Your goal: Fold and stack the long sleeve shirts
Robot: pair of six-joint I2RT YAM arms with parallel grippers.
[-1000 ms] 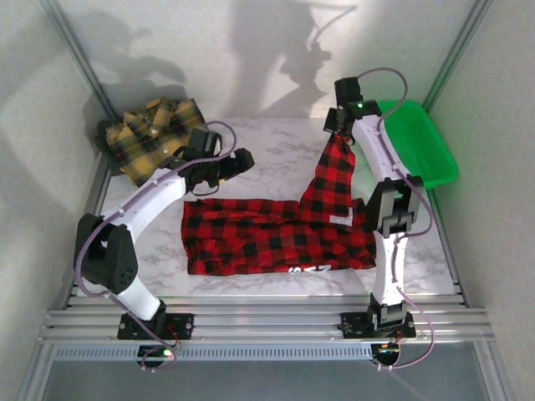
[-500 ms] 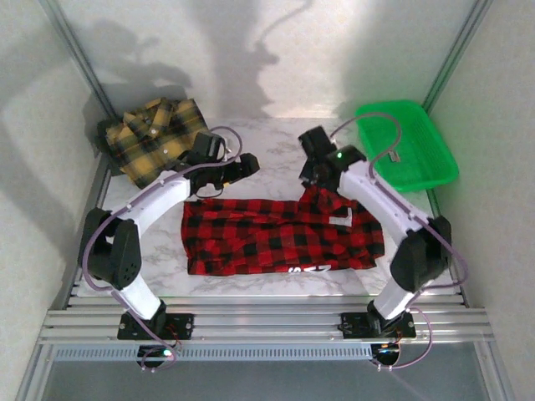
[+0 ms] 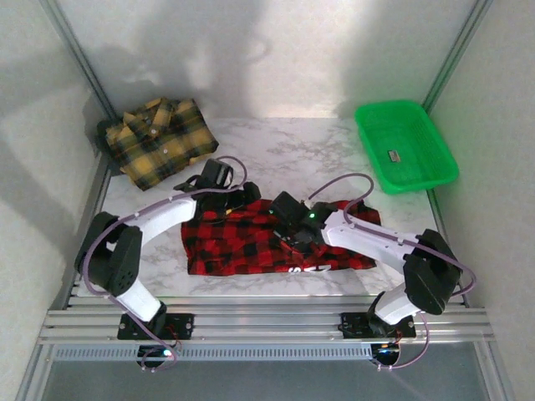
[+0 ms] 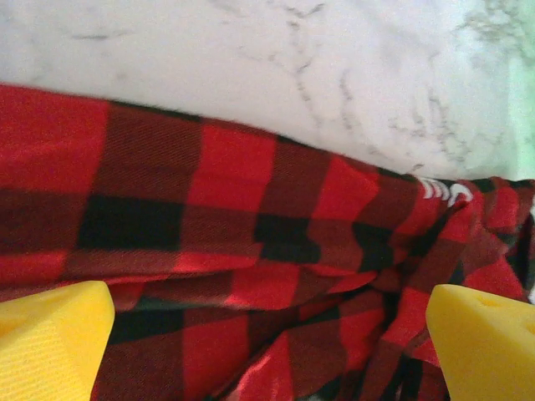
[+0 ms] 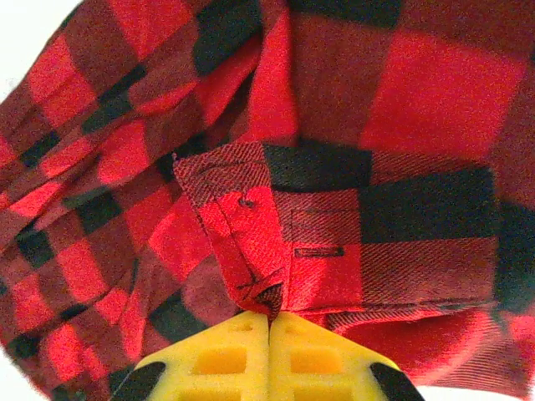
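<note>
Right, mid-fold on the red shirt (image 3: 226, 246), centre-near on the worktop (image 3: 284, 154). Right claw (image 5: 269, 317) pinched shut on its fabric; left claw (image 4: 267, 334) gapes empty over the far edge. Next, I reckon: lay that flap flat.

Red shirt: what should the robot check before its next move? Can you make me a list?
1. Right gripper pinching the cuff: ok, shut on it.
2. Left gripper open: ok, jaws wide apart over the red shirt.
3. Red shirt lying flat: not ok, bunched near the cuff.
4. Yellow shirt out of the way: ok, far left corner.
5. Shirts stacked: not ok, they lie apart.
6. Left gripper touching cloth: cannot tell.
</note>
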